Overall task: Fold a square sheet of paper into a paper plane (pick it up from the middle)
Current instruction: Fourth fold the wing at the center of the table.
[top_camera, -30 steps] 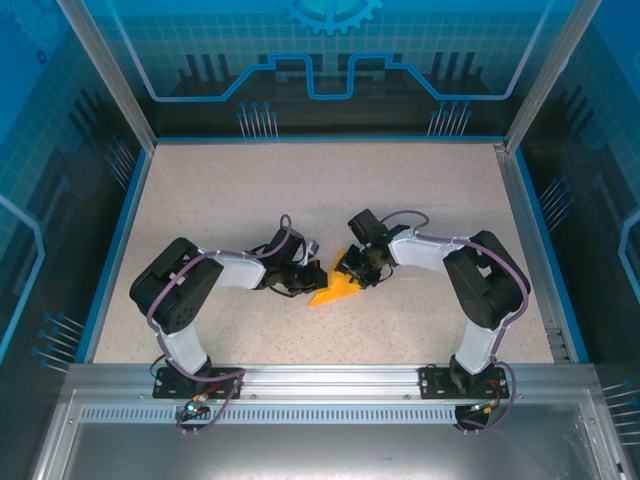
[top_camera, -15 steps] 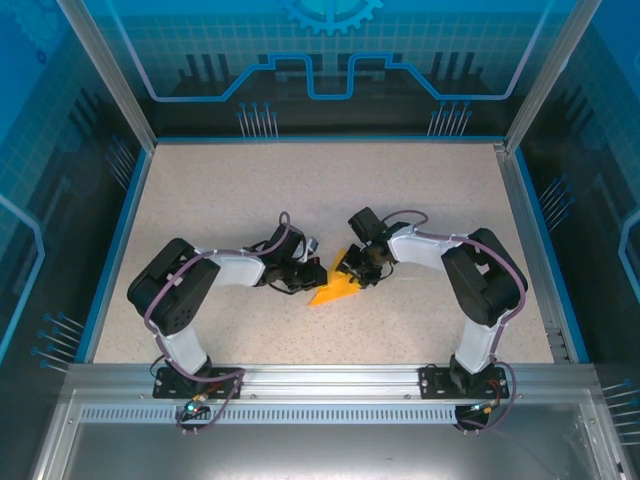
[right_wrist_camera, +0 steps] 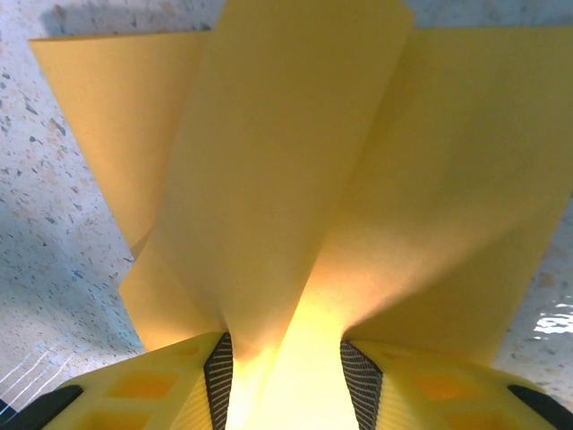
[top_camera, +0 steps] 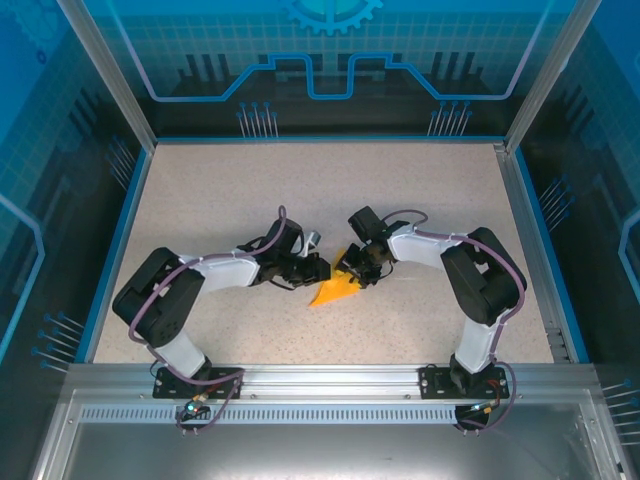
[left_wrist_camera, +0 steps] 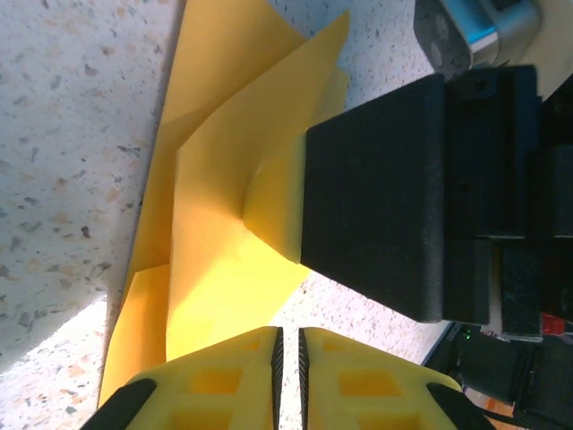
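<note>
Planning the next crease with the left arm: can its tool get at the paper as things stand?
Probably yes: the left tool sits at the edge of the paper, nothing between them. The right tool grips the same sheet close by, so room looks tight.

A speckled beige tabletop [top_camera: 400, 190] lies inside a thin blue border [top_camera: 118, 240]. Aluminium posts [top_camera: 105, 75] rise at its far corners, carrying translucent blue panels [top_camera: 200, 50] printed with circuit lines and a gear. A slotted aluminium rail [top_camera: 330, 378] runs along the near edge.
</note>
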Controlling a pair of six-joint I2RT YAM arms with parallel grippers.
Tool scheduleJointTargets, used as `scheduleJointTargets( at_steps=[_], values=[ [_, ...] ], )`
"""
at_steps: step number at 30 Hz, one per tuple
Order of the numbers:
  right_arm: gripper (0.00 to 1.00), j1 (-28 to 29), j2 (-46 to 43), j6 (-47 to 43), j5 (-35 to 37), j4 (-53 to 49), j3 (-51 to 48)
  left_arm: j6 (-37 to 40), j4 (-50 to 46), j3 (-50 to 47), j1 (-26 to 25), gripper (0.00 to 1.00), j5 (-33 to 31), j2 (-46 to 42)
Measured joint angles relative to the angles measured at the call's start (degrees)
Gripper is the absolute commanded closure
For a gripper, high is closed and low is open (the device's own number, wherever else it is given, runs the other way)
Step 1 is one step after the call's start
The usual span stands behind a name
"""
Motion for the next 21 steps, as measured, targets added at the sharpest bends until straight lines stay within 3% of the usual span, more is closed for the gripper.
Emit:
scheduleJointTargets(
  at_steps=[21],
  values=[
    [0.56, 0.0, 0.31, 0.63, -0.17, -0.2, 0.26, 2.54, -4.96, 4.92, -0.55, 0.86, -0.63, 6.99]
  ],
)
